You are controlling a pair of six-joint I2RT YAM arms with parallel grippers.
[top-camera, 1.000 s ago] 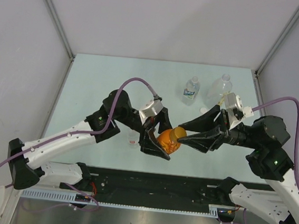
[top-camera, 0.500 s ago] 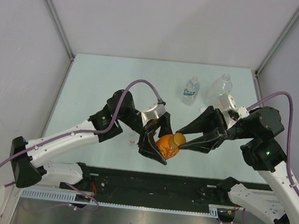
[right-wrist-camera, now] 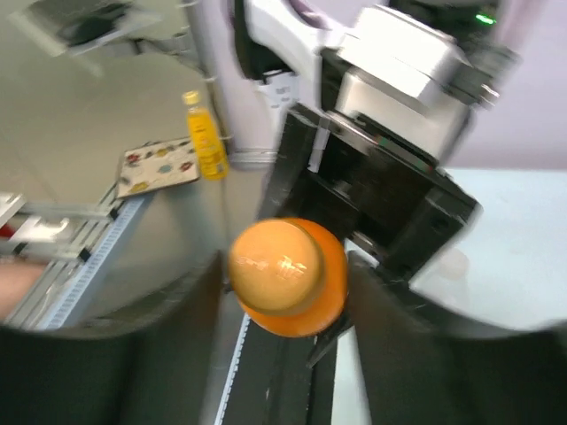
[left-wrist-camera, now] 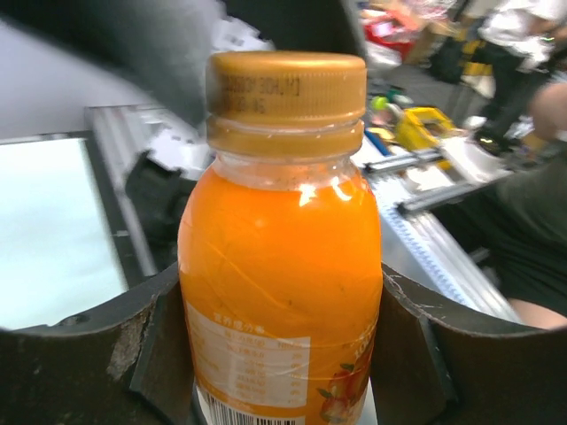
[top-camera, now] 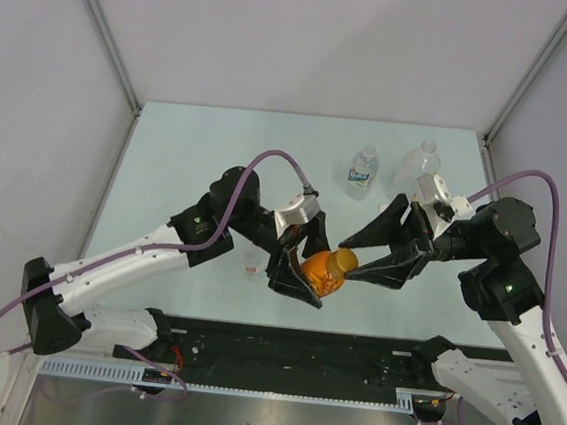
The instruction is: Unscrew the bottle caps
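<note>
Left gripper (top-camera: 305, 268): we see it clamped on the orange bottle (left-wrist-camera: 279, 266).
Right gripper (top-camera: 350, 263): opening around its cap (left-wrist-camera: 285, 88).
Room: bare table (top-camera: 199, 154) far left; near edge close.

orange bottle (left-wrist-camera: 279, 292): clear glossy plastic, smooth, strong highlights; label (left-wrist-camera: 257, 363) thin printed film, shiny. cap (left-wrist-camera: 285, 97): orange-brown plastic, satin, code printed on the side. left fingers (left-wrist-camera: 80, 363): matt black plastic, inner edges scuffed grey. arm shells (top-camera: 128, 258): glossy white plastic. bench (top-camera: 189, 153): smooth, pale, low sheen. cable (top-camera: 267, 154): purple rubbery sheath
</note>
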